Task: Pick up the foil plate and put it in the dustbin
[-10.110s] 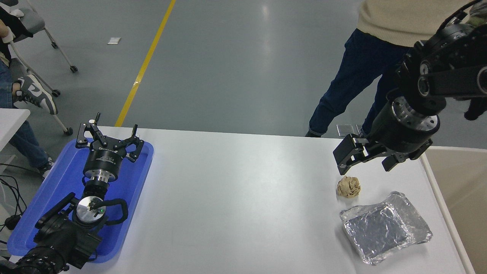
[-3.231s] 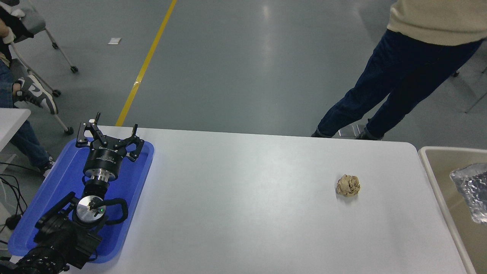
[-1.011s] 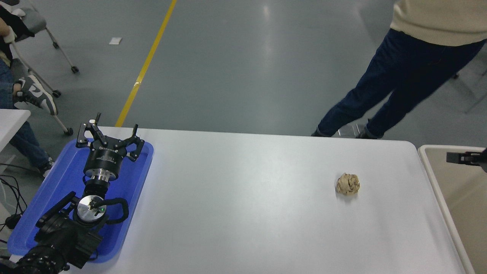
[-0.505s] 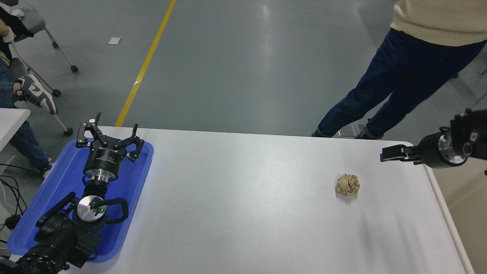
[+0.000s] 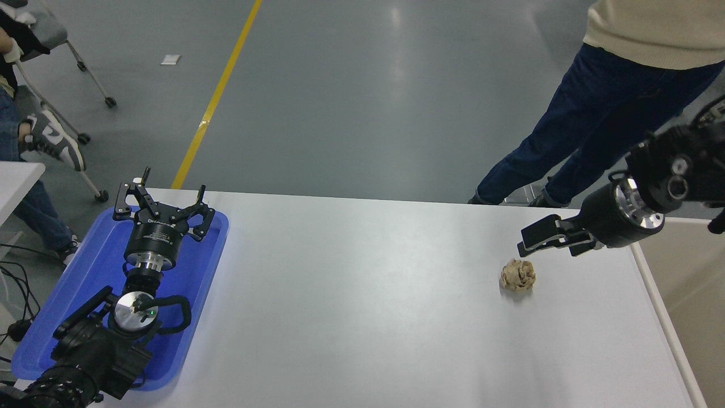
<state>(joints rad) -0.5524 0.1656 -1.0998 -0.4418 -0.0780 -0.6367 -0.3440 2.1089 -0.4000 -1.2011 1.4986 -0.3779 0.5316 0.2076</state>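
The dustbin (image 5: pixel 688 306) is cut off by the right edge, only 1 strip of rim and inner wall showing. The right arm (image 5: pixel 679 170) runs off the same edge. A standing person (image 5: pixel 595 107) is cropped above the waist.

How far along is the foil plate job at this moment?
Apparently done: no foil plate lies on the white table, and none shows in the visible strip of the dustbin, whose inside is mostly out of frame. The right hand carries nothing and hangs just above the paper ball. The left hand sits parked over the blue tray. Nothing looks left for the plate.
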